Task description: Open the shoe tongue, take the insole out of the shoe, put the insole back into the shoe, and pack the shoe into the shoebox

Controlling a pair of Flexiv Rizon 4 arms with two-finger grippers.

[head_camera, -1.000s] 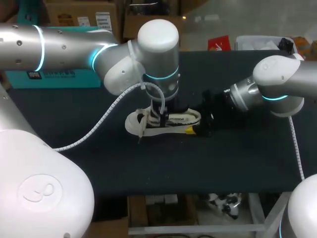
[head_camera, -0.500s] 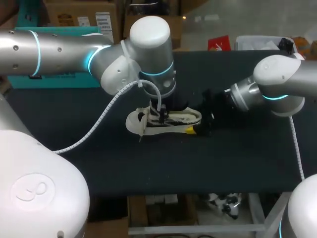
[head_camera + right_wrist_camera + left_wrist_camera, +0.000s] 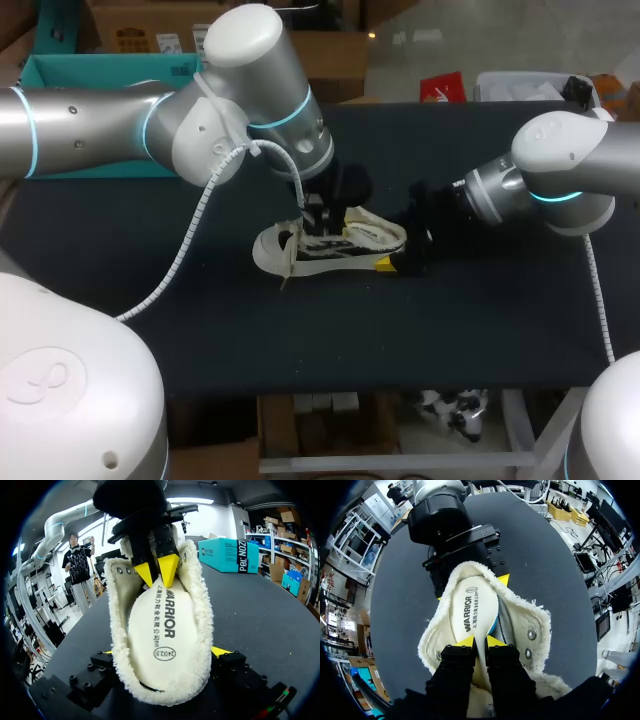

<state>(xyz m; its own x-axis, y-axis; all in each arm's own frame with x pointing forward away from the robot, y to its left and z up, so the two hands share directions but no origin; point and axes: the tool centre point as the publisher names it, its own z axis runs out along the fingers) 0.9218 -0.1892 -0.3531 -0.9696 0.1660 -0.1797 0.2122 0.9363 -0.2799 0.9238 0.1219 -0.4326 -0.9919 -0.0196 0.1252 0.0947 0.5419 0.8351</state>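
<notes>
Head view first: a cream low shoe point(image 3: 345, 240) with black side stripes is seen lying near the middle of the black table point(image 3: 480, 320), toe turned to 9 o'clock and heel to 3 o'clock, loose laces trailing off the toe end. The left arm point(image 3: 200, 130) is brought in from 9 o'clock and bent down onto the shoe's opening from about 12 o'clock, while the right arm point(image 3: 560, 170) is stretched in from 3 o'clock and set low against the heel. A teal shoebox point(image 3: 60, 72) is parked well apart at 10 o'clock of the shoe, by the table's far edge. Over to the left wrist view: the left gripper point(image 3: 480, 641) is clamped on the near end of the insole point(image 3: 472, 612), one yellow tip pressed to each face of it, and the rest of the insole is laid ahead of the fingers inside the fleece-lined shoe, metal eyelets showing just beside them. Now the right wrist view: the right gripper point(image 3: 164, 652) is closed around the heel, a yellow tip pressed against each side of the fleecy collar, so the shoe is held steady between them. Beyond the heel the insole is seen running away to the left gripper's two yellow tips at its far end.
</notes>
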